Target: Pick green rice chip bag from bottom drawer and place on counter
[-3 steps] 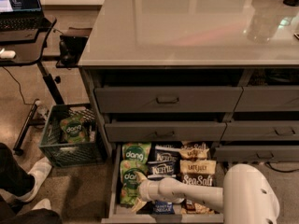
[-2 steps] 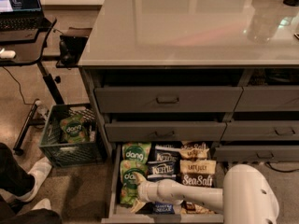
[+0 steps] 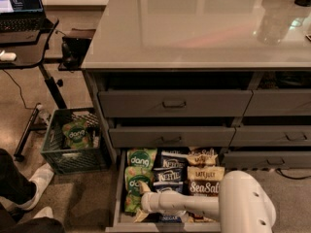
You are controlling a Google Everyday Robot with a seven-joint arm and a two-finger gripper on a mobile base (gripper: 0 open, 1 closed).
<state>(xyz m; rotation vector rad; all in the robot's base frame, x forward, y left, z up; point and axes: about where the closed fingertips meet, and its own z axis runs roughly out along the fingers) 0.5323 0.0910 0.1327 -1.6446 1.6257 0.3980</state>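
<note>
The bottom drawer (image 3: pixel 118 193) is pulled open at the bottom of the view and is full of snack bags. Green rice chip bags lie along its left side: one at the back (image 3: pixel 141 158), a second (image 3: pixel 136 178) in front of it, and a third partly hidden by the arm. My gripper (image 3: pixel 144 201) reaches in from the right on a white arm and sits low over the front green bags, at the drawer's left side. The glossy counter (image 3: pixel 194 28) spans the top of the view above the drawers.
Blue Kettle bags (image 3: pixel 169 165) and brown Late July and Sea Salt bags (image 3: pixel 206 178) fill the drawer's middle and right. A dark crate (image 3: pixel 73 142) with another green bag stands on the floor to the left. A black desk with a laptop (image 3: pixel 22 13) stands at far left, and a person's shoes (image 3: pixel 34 183) are at lower left.
The arm and gripper have moved down a little toward the green bags in the drawer. Nothing else has moved.
</note>
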